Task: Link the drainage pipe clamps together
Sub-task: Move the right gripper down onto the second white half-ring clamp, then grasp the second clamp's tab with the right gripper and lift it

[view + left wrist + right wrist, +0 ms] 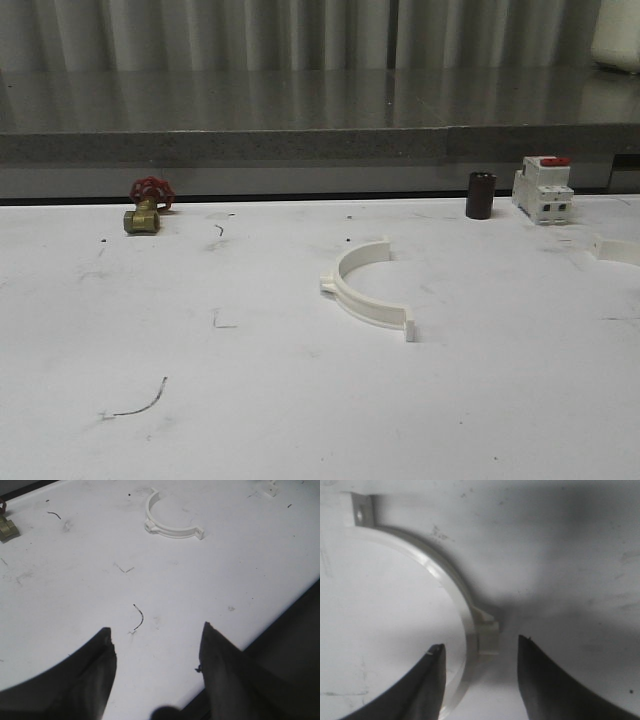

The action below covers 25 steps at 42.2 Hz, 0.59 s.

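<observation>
One white half-ring drainage pipe clamp (365, 290) lies flat mid-table, its opening toward the right, with tabs at both ends. It also lies far ahead of my left gripper (156, 640) as the clamp (167, 522); that gripper is open over bare table with nothing between its fingers. A second white clamp piece (615, 248) rests at the right edge. Close under my right gripper (480, 644), which is open, curves a clamp band (445, 580). One finger is inside the arc and the other outside, beside a small lug (487, 630).
A brass valve with a red handwheel (148, 205) stands back left. A dark cylinder (481, 195) and a white breaker with a red top (543, 188) stand back right. A grey ledge (320, 145) runs behind the table. The table's edge (280, 625) is near my left gripper.
</observation>
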Tool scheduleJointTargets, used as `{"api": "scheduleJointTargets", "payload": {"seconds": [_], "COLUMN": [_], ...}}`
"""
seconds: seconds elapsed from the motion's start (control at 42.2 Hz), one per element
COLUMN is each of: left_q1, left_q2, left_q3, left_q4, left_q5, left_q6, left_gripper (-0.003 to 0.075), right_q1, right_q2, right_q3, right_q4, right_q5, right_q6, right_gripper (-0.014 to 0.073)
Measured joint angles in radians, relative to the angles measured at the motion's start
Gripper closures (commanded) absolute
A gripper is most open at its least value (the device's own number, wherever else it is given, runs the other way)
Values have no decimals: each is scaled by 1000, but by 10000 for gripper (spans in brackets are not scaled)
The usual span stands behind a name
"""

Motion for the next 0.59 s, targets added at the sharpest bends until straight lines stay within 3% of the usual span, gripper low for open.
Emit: {"api": "scheduleJointTargets", "payload": {"seconds": [0.189, 0.379, 0.592], "left_q1": [0, 0, 0], "left_q2": [0, 0, 0], "left_q3": [0, 0, 0], "left_q4": [0, 0, 0], "left_q5": [0, 0, 0], "left_q6": [0, 0, 0], "left_gripper": [346, 346, 346], "right_q1": [4, 4, 4], "right_q2": [36, 38, 38], "right_q3": [0, 0, 0], "right_q4": [0, 0, -1], "right_q5": [-13, -19, -19], "right_q6": [0, 0, 0], "right_gripper": [232, 414, 427]}}
